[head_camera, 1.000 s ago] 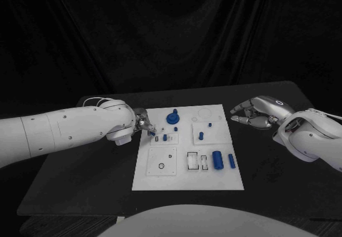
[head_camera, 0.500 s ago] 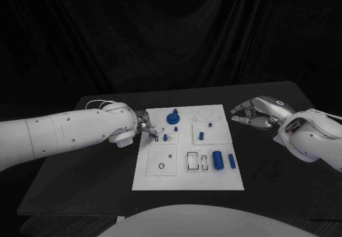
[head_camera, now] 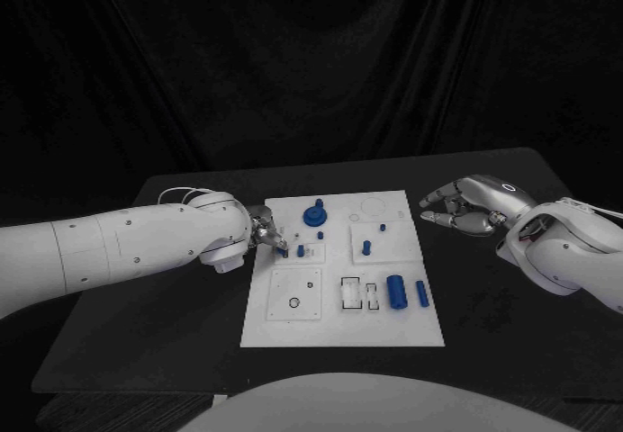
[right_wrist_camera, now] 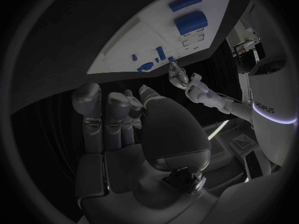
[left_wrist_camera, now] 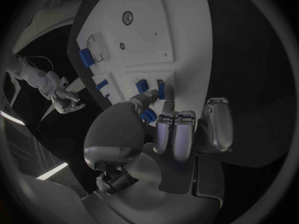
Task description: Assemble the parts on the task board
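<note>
At the board's [head_camera: 340, 324] left edge the left hand [head_camera: 264, 230] pinched a small blue peg [left_wrist_camera: 161, 89] over its slot, right hand [head_camera: 461, 207] idle with fingers curled on nothing; peg looked light, stiff, slippery, so grip near mid-shaft.

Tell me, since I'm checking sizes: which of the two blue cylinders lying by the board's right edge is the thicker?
The left cylinder of the pair, beside the rectangular slots, is thicker. The thinner cylinder lies nearer the task board's right edge.
</note>
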`<action>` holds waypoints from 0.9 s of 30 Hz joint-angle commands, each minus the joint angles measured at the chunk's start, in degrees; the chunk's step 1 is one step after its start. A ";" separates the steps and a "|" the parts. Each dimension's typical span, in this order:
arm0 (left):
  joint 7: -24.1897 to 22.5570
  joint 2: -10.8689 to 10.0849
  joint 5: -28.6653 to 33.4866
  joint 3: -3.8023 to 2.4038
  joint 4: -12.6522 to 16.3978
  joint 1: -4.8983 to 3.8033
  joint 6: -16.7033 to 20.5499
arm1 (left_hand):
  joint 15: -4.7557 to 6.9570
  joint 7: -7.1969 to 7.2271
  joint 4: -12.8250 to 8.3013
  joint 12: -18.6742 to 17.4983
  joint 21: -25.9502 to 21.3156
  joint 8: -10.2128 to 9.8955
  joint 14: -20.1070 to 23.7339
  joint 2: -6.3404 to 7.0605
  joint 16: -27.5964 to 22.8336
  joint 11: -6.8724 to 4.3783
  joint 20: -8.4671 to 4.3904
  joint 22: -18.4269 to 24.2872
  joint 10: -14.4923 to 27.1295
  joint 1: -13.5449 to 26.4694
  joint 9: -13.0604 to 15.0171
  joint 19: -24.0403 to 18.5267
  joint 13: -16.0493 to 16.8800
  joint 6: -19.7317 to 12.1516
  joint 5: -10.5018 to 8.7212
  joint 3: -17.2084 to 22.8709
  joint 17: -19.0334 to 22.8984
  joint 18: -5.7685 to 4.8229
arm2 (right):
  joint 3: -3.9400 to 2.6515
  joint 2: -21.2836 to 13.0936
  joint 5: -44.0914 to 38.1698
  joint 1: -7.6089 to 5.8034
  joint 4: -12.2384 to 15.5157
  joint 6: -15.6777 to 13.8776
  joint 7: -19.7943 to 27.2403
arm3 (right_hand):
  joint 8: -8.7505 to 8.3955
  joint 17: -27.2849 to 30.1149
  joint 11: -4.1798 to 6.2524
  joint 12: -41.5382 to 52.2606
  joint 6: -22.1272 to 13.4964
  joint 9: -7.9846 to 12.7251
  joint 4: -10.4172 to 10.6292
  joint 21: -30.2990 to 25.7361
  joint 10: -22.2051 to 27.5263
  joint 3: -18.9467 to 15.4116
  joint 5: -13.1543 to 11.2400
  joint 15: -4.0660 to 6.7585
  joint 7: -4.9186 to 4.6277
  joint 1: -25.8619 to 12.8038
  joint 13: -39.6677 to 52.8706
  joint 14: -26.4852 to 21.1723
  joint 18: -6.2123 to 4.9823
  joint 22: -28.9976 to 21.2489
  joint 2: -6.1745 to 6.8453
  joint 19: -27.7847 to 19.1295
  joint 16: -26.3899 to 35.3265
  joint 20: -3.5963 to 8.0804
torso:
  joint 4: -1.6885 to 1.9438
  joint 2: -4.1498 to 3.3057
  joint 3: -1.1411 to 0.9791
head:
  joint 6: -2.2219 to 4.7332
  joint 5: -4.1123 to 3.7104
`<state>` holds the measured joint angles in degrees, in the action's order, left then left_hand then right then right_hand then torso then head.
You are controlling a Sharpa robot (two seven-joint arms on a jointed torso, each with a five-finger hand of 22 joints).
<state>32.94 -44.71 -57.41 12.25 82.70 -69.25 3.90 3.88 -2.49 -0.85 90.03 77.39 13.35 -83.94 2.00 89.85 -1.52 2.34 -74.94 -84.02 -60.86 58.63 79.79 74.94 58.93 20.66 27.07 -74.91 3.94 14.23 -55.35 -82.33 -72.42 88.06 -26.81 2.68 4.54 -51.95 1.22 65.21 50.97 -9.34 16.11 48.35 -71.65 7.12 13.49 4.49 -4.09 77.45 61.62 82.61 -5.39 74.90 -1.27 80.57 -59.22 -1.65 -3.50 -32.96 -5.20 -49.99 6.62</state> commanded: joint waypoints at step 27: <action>-0.92 -0.12 0.01 0.12 0.48 1.18 -0.26 | 0.20 0.40 -0.50 -0.03 -0.56 -0.27 -6.06 -0.62 0.15 -0.13 0.07 -6.67 -5.98 -0.30 0.23 -0.60 15.06 -0.03 0.42 1.21 -15.09 0.04 | -0.04 -0.11 -0.10 0.49 0.11 0.11 -0.85 | -0.35 0.02 -0.07 -0.34 0.14 0.09 0.11 -0.27 0.23 0.51 0.42 0.02 0.06 0.54 -0.10 -0.23 -1.19 6.32 -0.02 0.00 0.22 -0.29 | -0.03 -0.06 0.05 | -0.01 0.47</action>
<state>31.94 -44.88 -57.58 12.16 83.08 -68.48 4.84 3.88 -2.45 -0.97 90.03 77.17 12.86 -83.94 1.75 89.85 -1.52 2.55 -74.93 -84.02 -61.05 58.77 79.58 74.94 58.99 20.69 27.64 -74.91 3.94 14.23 -55.41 -82.33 -72.07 88.08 -26.80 2.67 4.54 -51.96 1.22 65.22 50.97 -9.34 16.35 48.36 -71.65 7.36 13.71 4.49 -4.09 77.51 61.57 82.61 -5.39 74.94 -1.21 80.57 -59.22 -1.65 -3.51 -33.02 -5.14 -49.99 7.05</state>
